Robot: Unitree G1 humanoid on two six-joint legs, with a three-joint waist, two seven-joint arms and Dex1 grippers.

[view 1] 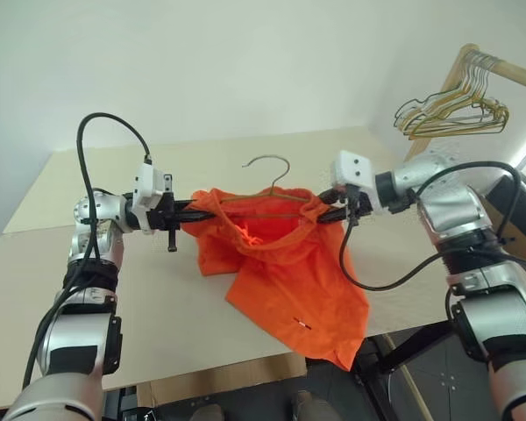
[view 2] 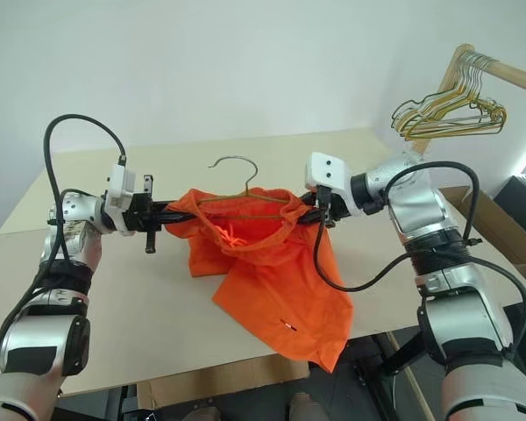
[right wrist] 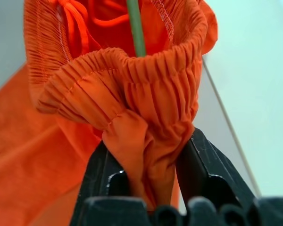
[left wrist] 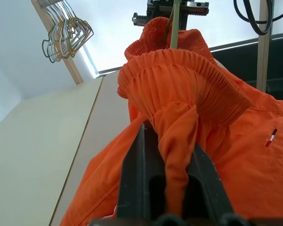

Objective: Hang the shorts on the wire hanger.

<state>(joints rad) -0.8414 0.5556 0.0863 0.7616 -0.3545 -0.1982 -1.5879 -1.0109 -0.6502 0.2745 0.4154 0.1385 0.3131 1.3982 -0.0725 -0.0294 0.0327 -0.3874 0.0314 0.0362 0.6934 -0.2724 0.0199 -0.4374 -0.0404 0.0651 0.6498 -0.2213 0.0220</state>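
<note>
Bright orange lightweight fabric shorts [view 1: 285,263] with gathered elastic waistband: suspended above the pale wooden counter [view 1: 88,263], stretched by the waistband between both hands. Waistband opening held wide and roughly level; leg fabric hanging down toward the counter's near edge, lowest corner past that edge. Tiny white mark near one hem, facing the camera.

Thin dark greenish-grey wire hanger [view 1: 272,180]: hooked top upright above the waistband, shoulders running along the waistband's far edge, lower bar inside the opening. Green wire visible passing through the waistband in both wrist views.

Left hand [view 1: 186,213]: pointing level toward the right, two black fingers [left wrist: 137,174] closed on a bunched fold of waistband fabric.

Right hand [view 1: 326,209]: pointing toward the left and slightly down, black fingers [right wrist: 203,165] clamped on a gathered fold at the opposite end of the waistband.

Bunch of gold and green wire hangers [view 1: 451,110]: hung on a wooden rail [view 1: 508,72] at the far right, well apart from the shorts.

Black cables looping from each wrist.
</note>
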